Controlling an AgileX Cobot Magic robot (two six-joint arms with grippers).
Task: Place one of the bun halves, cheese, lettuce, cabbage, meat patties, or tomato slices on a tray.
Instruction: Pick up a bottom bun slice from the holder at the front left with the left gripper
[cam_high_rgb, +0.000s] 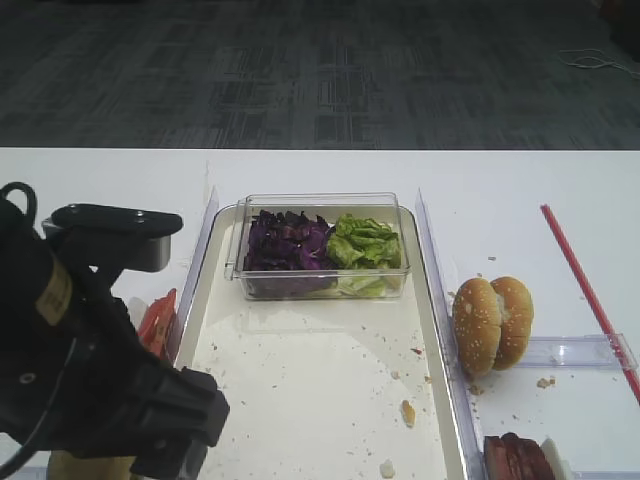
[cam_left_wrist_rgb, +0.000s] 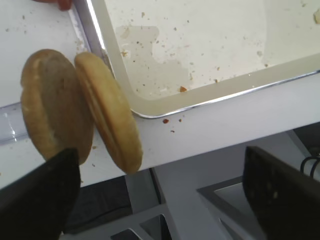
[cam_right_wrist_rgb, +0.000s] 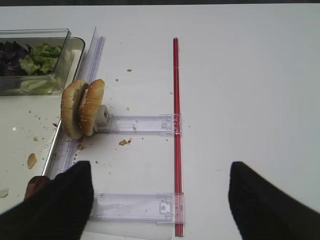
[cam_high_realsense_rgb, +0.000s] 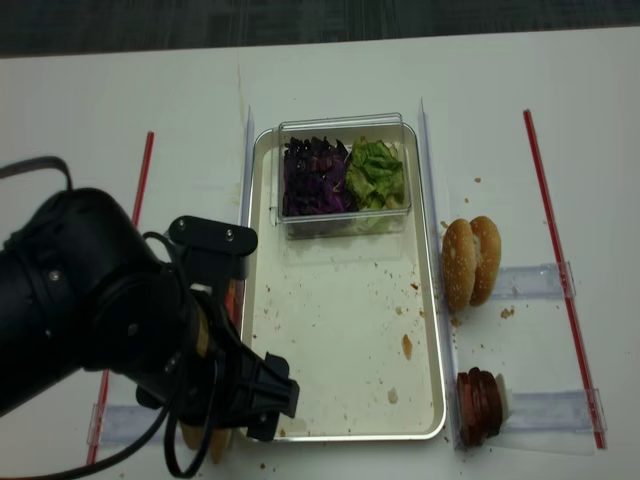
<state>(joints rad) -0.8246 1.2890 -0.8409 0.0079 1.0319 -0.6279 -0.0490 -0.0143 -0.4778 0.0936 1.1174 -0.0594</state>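
Two flat bun halves stand on edge left of the tray, by the table's front edge: a tan-faced one and a paler one leaning beside it. My left gripper hangs open just in front of them, touching neither, with nothing between its fingers. My right gripper is open and empty, held back from the clear plastic holders right of the tray. Cabbage and lettuce fill a clear tub. Tomato slices peek out behind my left arm. Meat patties stand at the tray's right. Cheese is out of view.
The clear tub sits at the far end of the crumb-strewn tray. Two sesame-seeded bun halves stand on edge in a holder right of the tray. A red strip runs along the table. My left arm hides the near left.
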